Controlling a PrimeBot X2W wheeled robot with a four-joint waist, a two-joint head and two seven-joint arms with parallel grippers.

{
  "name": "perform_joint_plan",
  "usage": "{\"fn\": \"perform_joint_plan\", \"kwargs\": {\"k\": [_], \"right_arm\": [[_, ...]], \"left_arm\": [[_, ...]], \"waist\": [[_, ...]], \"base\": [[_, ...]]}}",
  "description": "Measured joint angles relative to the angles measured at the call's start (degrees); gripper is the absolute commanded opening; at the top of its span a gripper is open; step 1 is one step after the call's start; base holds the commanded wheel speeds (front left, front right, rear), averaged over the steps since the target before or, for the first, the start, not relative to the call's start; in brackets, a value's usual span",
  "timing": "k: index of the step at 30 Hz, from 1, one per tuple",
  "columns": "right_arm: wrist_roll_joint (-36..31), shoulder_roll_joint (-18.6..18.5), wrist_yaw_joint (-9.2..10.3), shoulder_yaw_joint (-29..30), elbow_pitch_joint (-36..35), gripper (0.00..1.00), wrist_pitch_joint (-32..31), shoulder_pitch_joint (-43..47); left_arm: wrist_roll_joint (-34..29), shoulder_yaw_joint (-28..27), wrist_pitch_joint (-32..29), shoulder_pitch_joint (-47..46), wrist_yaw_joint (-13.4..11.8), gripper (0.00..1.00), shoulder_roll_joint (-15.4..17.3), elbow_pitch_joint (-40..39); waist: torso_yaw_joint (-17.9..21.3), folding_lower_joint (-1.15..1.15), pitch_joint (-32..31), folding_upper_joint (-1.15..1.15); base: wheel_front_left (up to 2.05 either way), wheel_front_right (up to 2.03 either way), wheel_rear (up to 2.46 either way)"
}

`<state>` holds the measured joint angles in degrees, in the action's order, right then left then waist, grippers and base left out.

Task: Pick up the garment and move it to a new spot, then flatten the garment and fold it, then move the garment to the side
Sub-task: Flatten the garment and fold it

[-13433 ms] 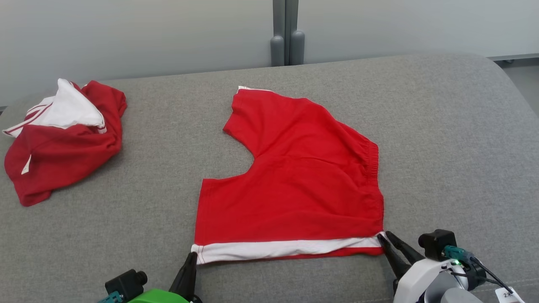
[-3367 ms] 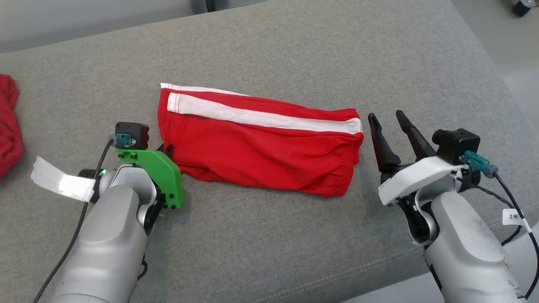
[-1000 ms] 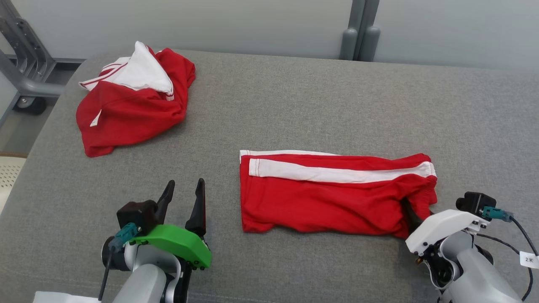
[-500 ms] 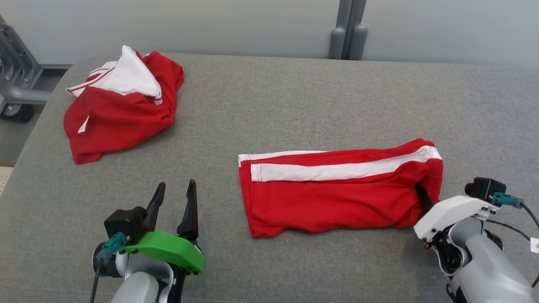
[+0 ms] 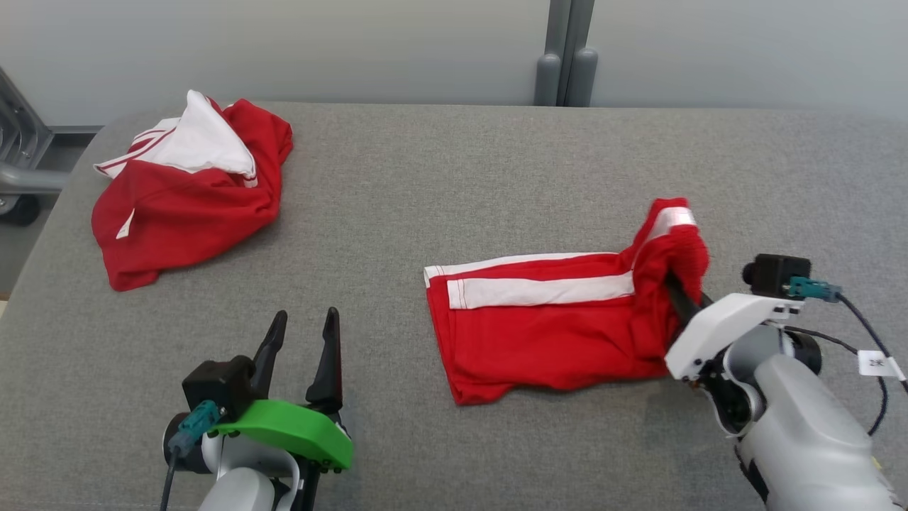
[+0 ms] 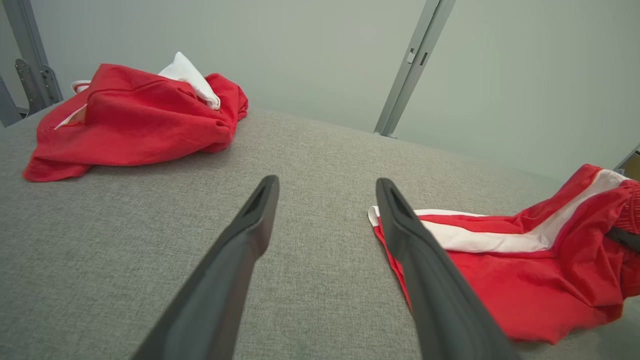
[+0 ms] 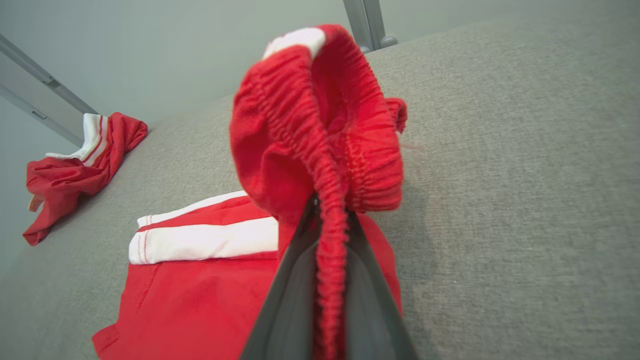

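1. Where the right gripper (image 5: 674, 287) pinches its right end, the folded red garment (image 5: 553, 333) stands up off the grey cushion (image 5: 454, 177), with the gathered elastic waistband clamped between the closed fingers.
2. The rest lies flat, right of centre, with a white stripe along the far side and a rumpled near edge.
3. The left gripper (image 5: 306, 316) is spread wide and empty, well to the garment's left.
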<state>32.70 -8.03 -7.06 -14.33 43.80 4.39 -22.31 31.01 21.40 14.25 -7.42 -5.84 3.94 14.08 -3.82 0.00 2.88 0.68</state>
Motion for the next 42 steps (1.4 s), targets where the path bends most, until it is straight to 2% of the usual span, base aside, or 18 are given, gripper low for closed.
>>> {"fn": "perform_joint_plan", "kwargs": {"k": [6,11,27,30,33,34,36,37,38,40,42], "right_arm": [[-0.57,2.29,0.0,-8.22,-4.24,0.0,-2.09,-0.4],[-0.56,2.61,0.0,-11.93,-5.22,0.0,-3.57,-0.59],[-0.24,3.67,0.02,-13.54,0.23,0.0,-7.06,-0.63],[-1.22,4.1,0.6,-14.4,1.81,0.0,-7.77,-0.64],[-1.96,4.13,1.2,-15.06,3.04,0.06,-7.97,-0.69],[-2.02,4.17,1.69,-15.25,3.23,0.13,-7.98,-0.72],[-2.08,4.27,2.18,-15.64,3.58,0.4,-7.97,-1.03],[-2.22,4.3,2.19,-15.86,3.74,0.47,-7.97,-1.37],[-2.45,4.35,2.19,-16.03,3.88,0.68,-7.97,-1.87],[-2.58,4.42,2.21,-16.29,3.87,1.0,-7.93,-2.76],[-3.05,4.44,2.19,-17.11,3.76,1.0,-7.67,-3.66]], "left_arm": [[-0.02,1.2,-0.01,0.48,0.0,1.0,-0.03,-0.55],[-0.02,1.86,-0.1,1.09,-0.01,1.0,-0.07,-1.65],[-0.01,3.0,-0.98,2.99,-0.3,1.0,-0.42,-3.96],[-0.01,3.19,-1.16,3.05,-0.31,1.0,-0.46,-4.23],[-0.01,3.31,-1.24,3.29,-0.31,1.0,-0.52,-4.77],[-0.01,3.27,-1.43,3.54,-0.32,1.0,-0.53,-5.06],[-0.01,3.08,-1.45,4.22,-0.54,1.0,-0.55,-5.38],[-0.01,2.82,-1.44,4.41,-0.7,1.0,-0.55,-5.43],[0.0,2.61,-1.44,4.52,-0.75,1.0,-0.55,-5.44],[0.0,2.41,-1.44,4.54,-0.75,1.0,-0.54,-5.55],[0.0,1.71,-1.44,4.69,-0.76,1.0,-0.58,-5.81]], "waist": [[-0.58,0.0,-1.21,0.0],[-1.59,0.0,-2.25,0.0],[-8.06,0.0,-3.64,0.0],[-9.51,0.0,-3.72,0.0],[-10.86,0.0,-3.74,0.0],[-11.27,0.0,-3.72,0.0],[-11.98,0.0,-3.61,0.0],[-12.23,0.0,-3.51,0.0],[-12.39,0.0,-3.4,0.0],[-12.49,0.0,-3.24,0.0],[-12.27,0.0,-3.22,0.0]], "base": [[0.0,0.0,0.0],[0.0,0.0,0.0],[0.0,0.0,0.0],[0.0,0.0,0.0],[0.0,0.0,0.0],[0.0,0.0,0.0],[0.0,0.0,0.0],[0.0,0.0,0.0],[0.0,0.0,0.0],[0.0,0.0,0.0],[0.0,0.0,0.0]]}}
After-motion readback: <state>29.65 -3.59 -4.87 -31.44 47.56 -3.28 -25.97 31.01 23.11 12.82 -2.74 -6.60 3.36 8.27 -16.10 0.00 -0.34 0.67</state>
